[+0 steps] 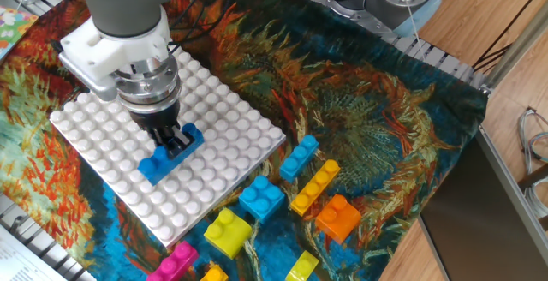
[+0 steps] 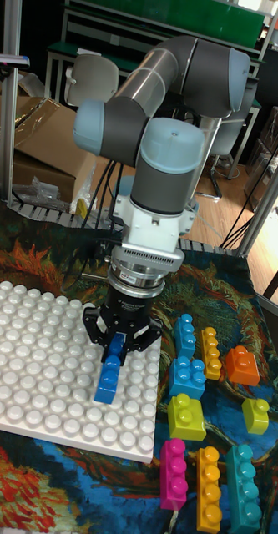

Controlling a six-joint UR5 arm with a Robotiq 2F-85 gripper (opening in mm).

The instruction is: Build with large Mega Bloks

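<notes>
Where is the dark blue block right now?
The dark blue block is held above the white baseplate, near its middle, between the gripper fingers.

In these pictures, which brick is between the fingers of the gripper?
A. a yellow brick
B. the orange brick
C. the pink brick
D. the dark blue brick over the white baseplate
D: the gripper is closed around one end of the dark blue brick, which lies over the white baseplate; the orange brick and pink brick lie loose on the cloth.
</notes>
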